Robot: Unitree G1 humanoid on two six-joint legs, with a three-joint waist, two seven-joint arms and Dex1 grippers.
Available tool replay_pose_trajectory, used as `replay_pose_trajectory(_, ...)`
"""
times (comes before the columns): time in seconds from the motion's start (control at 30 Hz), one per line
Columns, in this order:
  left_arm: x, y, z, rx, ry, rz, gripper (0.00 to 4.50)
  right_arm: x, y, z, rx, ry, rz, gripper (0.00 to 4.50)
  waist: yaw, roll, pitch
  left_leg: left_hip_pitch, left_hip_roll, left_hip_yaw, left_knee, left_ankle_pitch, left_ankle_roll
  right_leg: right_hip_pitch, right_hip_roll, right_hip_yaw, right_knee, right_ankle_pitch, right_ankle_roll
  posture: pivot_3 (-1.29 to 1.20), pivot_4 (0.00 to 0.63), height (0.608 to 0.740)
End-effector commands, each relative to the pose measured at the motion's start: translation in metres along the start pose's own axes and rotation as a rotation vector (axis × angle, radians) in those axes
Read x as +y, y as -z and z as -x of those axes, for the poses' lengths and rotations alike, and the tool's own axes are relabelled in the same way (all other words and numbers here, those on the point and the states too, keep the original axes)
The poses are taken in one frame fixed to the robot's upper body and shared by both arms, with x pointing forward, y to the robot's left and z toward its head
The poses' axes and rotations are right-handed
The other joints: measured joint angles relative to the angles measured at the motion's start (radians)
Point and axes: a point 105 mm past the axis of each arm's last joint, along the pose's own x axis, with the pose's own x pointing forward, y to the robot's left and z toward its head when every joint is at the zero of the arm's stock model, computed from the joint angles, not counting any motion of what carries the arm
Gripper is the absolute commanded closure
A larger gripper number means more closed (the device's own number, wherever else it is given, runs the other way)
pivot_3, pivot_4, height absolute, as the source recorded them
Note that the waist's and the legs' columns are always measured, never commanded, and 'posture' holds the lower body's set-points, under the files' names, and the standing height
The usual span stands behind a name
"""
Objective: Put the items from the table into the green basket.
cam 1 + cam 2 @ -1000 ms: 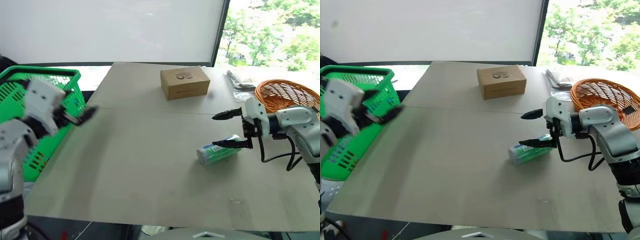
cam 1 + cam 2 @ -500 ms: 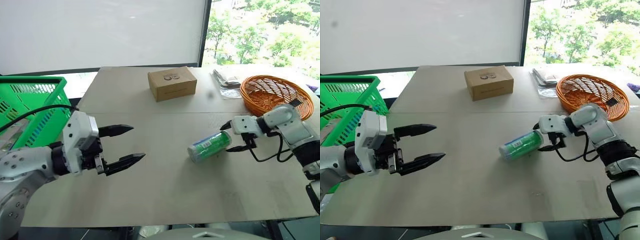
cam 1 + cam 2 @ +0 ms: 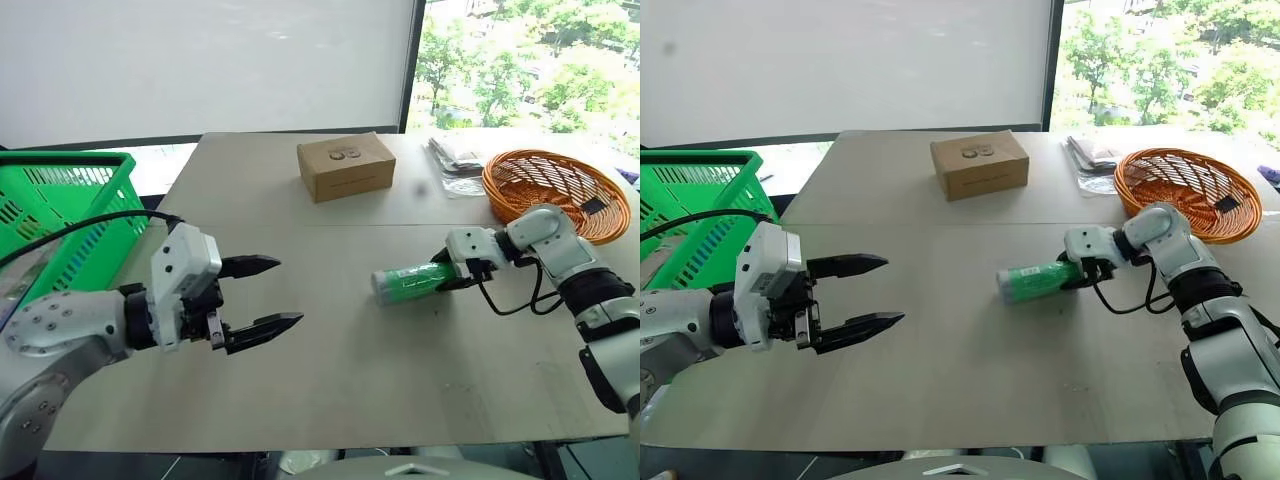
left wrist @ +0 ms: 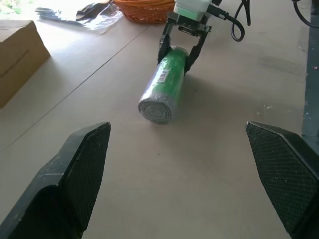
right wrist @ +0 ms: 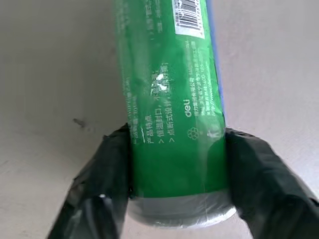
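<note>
A green-wrapped roll of plastic bags lies on its side on the table [image 3: 350, 390], right of the middle. My right gripper [image 3: 456, 272] is shut on the roll's right end; in the right wrist view both black fingers [image 5: 107, 167] press against its sides. My left gripper [image 3: 288, 292] hovers open and empty over the table's left half, pointing toward the roll [image 4: 167, 84]. A brown cardboard box [image 3: 345, 166] stands at the back of the table. The green basket [image 3: 60, 215] stands beside the table's left edge.
An orange wicker basket [image 3: 550, 185] sits at the back right, just behind my right arm. A flat plastic packet [image 3: 455, 160] lies next to it. A seam line crosses the tabletop in front of the box.
My right gripper reached down to the roll and closed on its end, and the roll turned a little. My left gripper swung from beside the basket in over the table.
</note>
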Motion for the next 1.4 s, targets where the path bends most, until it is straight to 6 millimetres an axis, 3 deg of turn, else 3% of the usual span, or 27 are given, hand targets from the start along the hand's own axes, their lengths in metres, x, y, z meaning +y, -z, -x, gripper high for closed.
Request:
replay_pose_trajectory(0.03,-0.005,-0.005,-0.005,-0.023,0.015,-0.019,0.0,-0.015,-0.025,0.015,-0.145,0.073,-0.033,2.72,-0.001,0.0,0.0,0.0,0.0,0.0,0.0,0.0,0.0,0.0,0.0,0.0,0.0,0.0,0.0,0.27,0.0,0.74)
replay_pose_trajectory(0.17,-0.001,-0.013,-0.011,-0.145,-0.008,0.028,0.0,-0.03,-0.081,0.031,-0.507,0.157,-0.199,2.75,-0.007,0.004,0.002,0.0,0.001,0.0,0.0,0.0,0.0,-0.001,0.0,0.001,0.001,0.0,0.0,0.26,0.0,0.74)
replay_pose_trajectory(0.37,0.015,-0.051,-0.022,-0.547,-0.049,0.196,0.0,-0.007,-0.16,0.041,-0.916,0.066,-0.339,2.75,0.014,0.003,0.002,-0.002,0.001,-0.003,-0.002,0.0,-0.001,-0.003,0.0,-0.002,0.0,0.002,0.003,0.24,0.0,0.74)
replay_pose_trajectory(0.5,0.025,-0.066,-0.022,-0.705,-0.064,0.276,0.0,0.007,-0.188,0.044,-1.023,0.01,-0.378,2.75,0.014,0.003,0.002,-0.002,0.0,-0.001,-0.002,0.0,-0.001,-0.003,-0.001,0.0,0.0,0.003,0.004,0.21,0.0,0.74)
replay_pose_trajectory(0.6,0.023,-0.076,-0.025,-0.766,-0.017,0.302,0.0,0.016,-0.197,0.041,-1.033,-0.02,-0.38,2.75,0.011,0.001,0.001,-0.002,-0.001,0.0,-0.002,0.0,-0.001,-0.002,-0.001,0.0,0.0,0.003,0.004,0.2,0.0,0.74)
replay_pose_trajectory(0.83,0.004,-0.082,-0.033,-0.756,0.13,0.318,0.0,0.024,-0.203,0.033,-1.01,-0.06,-0.367,2.75,-0.01,0.001,0.0,-0.001,0.0,0.001,-0.002,0.0,-0.001,-0.002,0.001,0.001,0.0,0.003,0.004,0.2,0.0,0.74)
replay_pose_trajectory(0.9,0.008,-0.079,-0.034,-0.75,0.115,0.333,0.0,0.024,-0.203,0.032,-1.007,-0.063,-0.367,2.75,-0.019,0.001,0.0,-0.001,0.0,0.0,-0.002,0.0,-0.001,-0.002,0.001,0.001,0.0,0.003,0.004,0.2,0.0,0.74)
replay_pose_trajectory(1.0,0.015,-0.078,-0.032,-0.76,0.081,0.34,0.78,0.023,-0.202,0.031,-1.007,-0.06,-0.367,2.75,-0.025,0.001,0.0,-0.001,0.0,0.0,-0.002,0.0,-0.001,-0.002,0.001,0.001,0.0,0.003,0.003,0.2,0.0,0.74)
replay_pose_trajectory(1.07,0.018,-0.079,-0.029,-0.777,0.063,0.335,1.84,0.023,-0.202,0.03,-1.006,-0.059,-0.366,2.75,-0.026,0.001,0.0,-0.001,0.0,0.0,-0.002,0.0,-0.001,-0.002,0.001,0.001,0.0,0.003,0.004,0.21,0.0,0.74)
replay_pose_trajectory(1.1,0.018,-0.08,-0.029,-0.78,0.065,0.334,2.15,0.022,-0.201,0.03,-1.005,-0.059,-0.366,2.75,-0.026,0.001,0.0,-0.001,0.0,0.0,-0.002,0.0,-0.001,-0.002,0.001,0.001,0.0,0.003,0.004,0.21,0.0,0.74)
replay_pose_trajectory(1.2,0.018,-0.078,-0.03,-0.76,0.056,0.326,2.4,0.023,-0.2,0.027,-0.994,-0.076,-0.377,2.75,-0.026,0.001,0.0,-0.001,0.0,0.0,-0.002,0.0,-0.001,-0.002,0.001,0.001,0.0,0.003,0.004,0.22,0.0,0.74)
replay_pose_trajectory(1.23,0.018,-0.076,-0.031,-0.75,0.046,0.319,2.4,0.024,-0.2,0.027,-0.987,-0.084,-0.377,2.01,-0.026,0.001,0.0,-0.001,0.0,0.0,-0.002,0.0,-0.001,-0.002,0.001,0.001,0.0,0.003,0.004,0.22,0.0,0.74)
replay_pose_trajectory(1.27,0.02,-0.075,-0.032,-0.743,0.029,0.314,2.41,0.025,-0.2,0.026,-0.981,-0.091,-0.377,1.81,-0.025,0.001,0.0,-0.001,0.0,0.0,-0.002,0.0,-0.001,-0.002,0.001,0.001,0.0,0.003,0.004,0.22,0.0,0.74)
replay_pose_trajectory(1.4,0.038,-0.074,-0.027,-0.723,-0.102,0.279,2.42,0.024,-0.193,0.028,-0.962,-0.081,-0.39,0.09,-0.025,0.001,0.0,-0.001,0.0,0.0,-0.002,0.0,-0.001,-0.002,0.001,0.001,0.0,0.003,0.004,0.22,0.0,0.74)
